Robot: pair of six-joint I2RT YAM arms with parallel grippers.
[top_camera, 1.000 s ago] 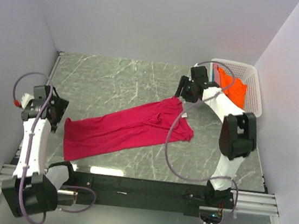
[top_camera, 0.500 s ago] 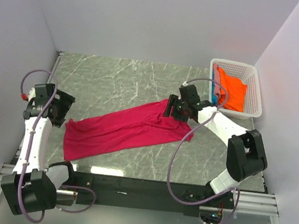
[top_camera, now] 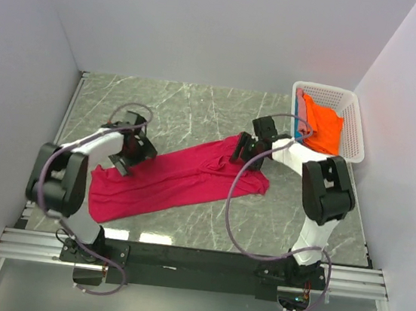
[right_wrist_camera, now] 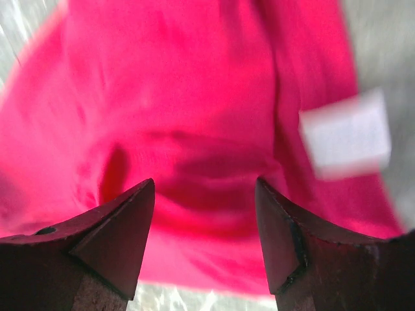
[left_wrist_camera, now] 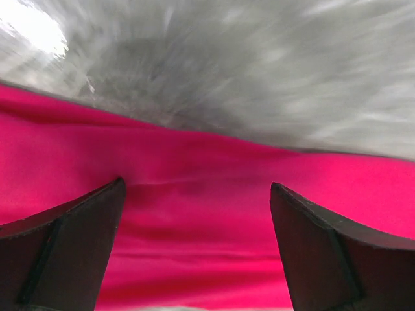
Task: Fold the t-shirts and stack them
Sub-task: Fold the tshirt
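Early stage: pink shirt [top_camera: 179, 175] sprawled unfolded on table [top_camera: 198, 112], orange shirt [top_camera: 325, 128] in basket [top_camera: 355, 136], nothing stacked; left gripper [left_wrist_camera: 198, 188] and right gripper [right_wrist_camera: 204, 184] both agape, empty, over pink cloth.

We log the top view bright, even, sharp; white glare patches on the table [top_camera: 197, 116] at lower centre. Both wrist views motion-blurred: crimson-pink t-shirt [right_wrist_camera: 194, 97] smeared, a blown-out hotspot upper left in the left one.

The grey marbled table [top_camera: 191, 108] bears a crimson-pink t-shirt [top_camera: 167, 177] laid diagonally and a white basket [top_camera: 355, 132] far right.
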